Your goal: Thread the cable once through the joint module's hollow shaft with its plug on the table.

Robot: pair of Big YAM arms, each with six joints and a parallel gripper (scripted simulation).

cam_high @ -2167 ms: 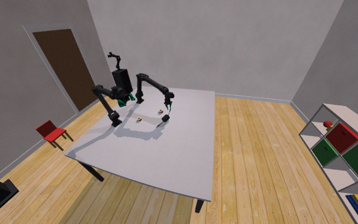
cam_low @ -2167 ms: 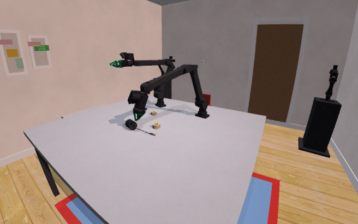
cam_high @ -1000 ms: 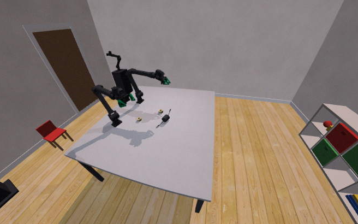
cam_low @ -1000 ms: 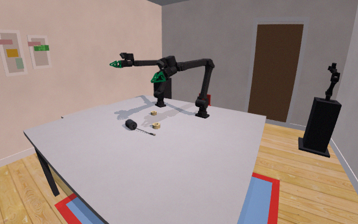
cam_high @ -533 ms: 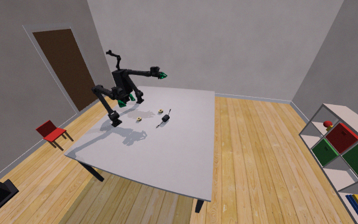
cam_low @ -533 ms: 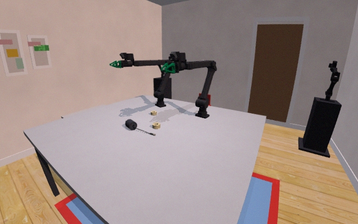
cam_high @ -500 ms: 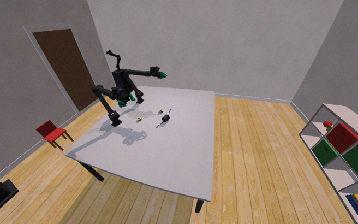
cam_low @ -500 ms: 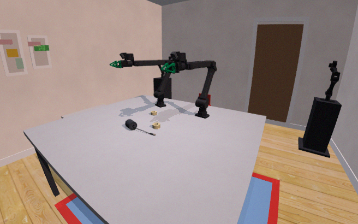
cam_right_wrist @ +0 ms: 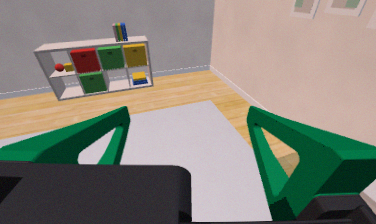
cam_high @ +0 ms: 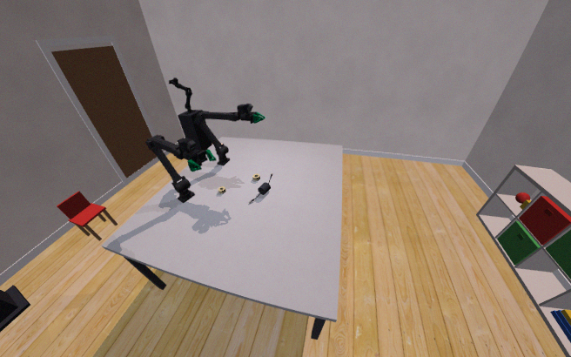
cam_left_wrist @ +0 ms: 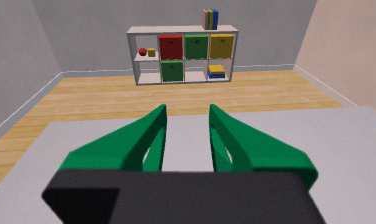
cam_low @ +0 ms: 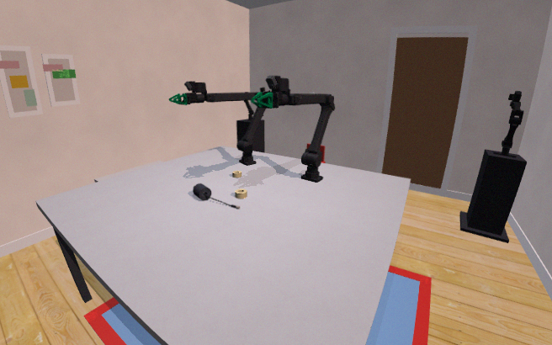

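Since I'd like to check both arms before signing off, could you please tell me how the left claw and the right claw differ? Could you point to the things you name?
The left claw [cam_high: 263, 117] [cam_low: 253, 100] [cam_left_wrist: 187, 111] is only partly open, while the right claw [cam_high: 205, 162] [cam_low: 170, 99] [cam_right_wrist: 188, 112] is spread wide. The left claw's camera faces the shelf unit [cam_left_wrist: 183, 30] [cam_right_wrist: 94, 44] nearly square; the right claw's sees it off to the left, at a slant. Both have green fingers and hold nothing.
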